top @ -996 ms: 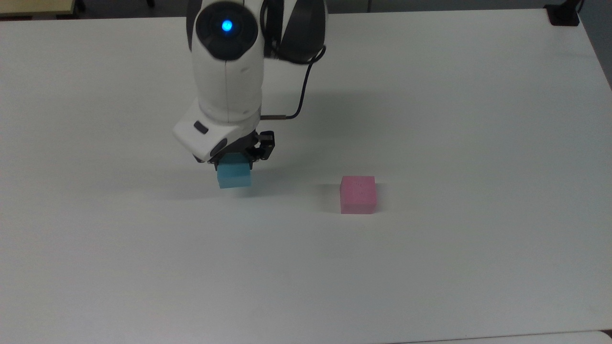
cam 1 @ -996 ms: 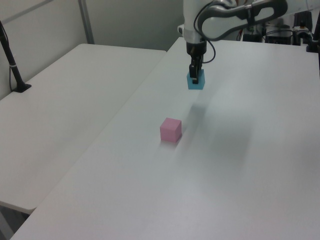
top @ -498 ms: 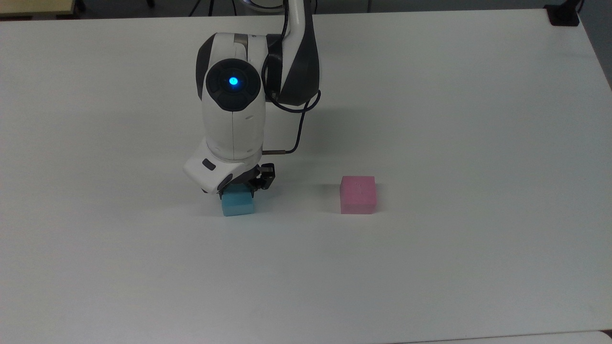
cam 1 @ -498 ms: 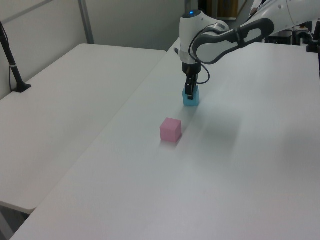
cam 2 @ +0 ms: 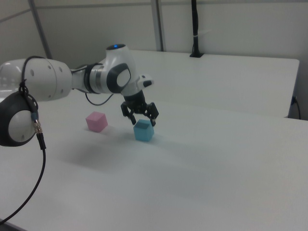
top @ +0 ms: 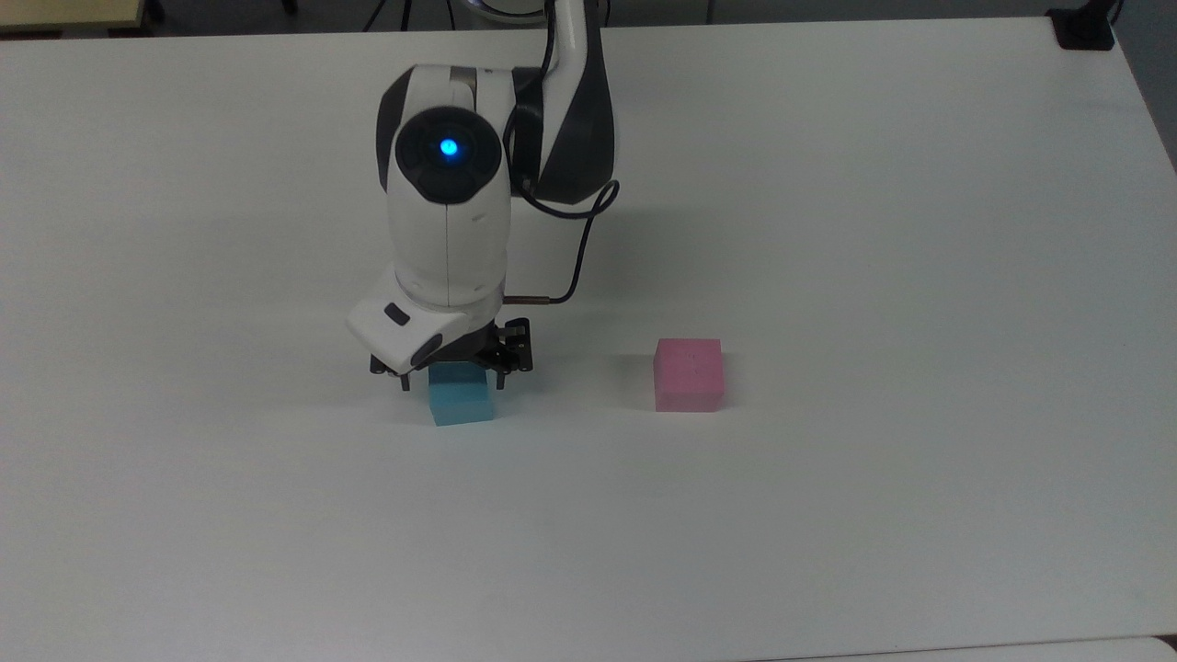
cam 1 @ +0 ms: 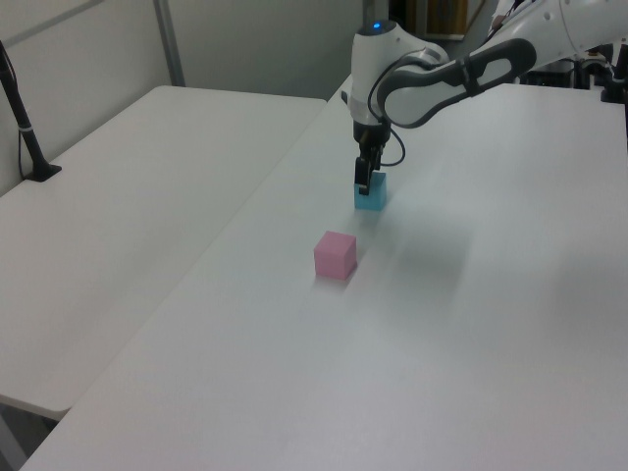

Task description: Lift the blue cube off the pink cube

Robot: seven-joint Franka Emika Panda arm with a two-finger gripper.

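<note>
Release is judged to be the step in hand. The blue cube is seen resting on the table, well apart from the pink cube, which sits alone to the top view's right. The claw is parted wide, with nothing held; in the right view its fingers are spread to either side of the blue cube's top, with a gap visible between each fingertip and the cube. The claw is placed directly above the blue cube, just clear of its upper face, so the cube lies straight below and between the jaws. Being a cube, it offers no long axis to be reckoned with. The unstacking itself is judged essentially done, since the pink cube's top is bare. What remains is taken to be a straight upward retreat; because the fingertips flank the cube closely, any sideways drift during the lift could nudge it along the table.
</note>
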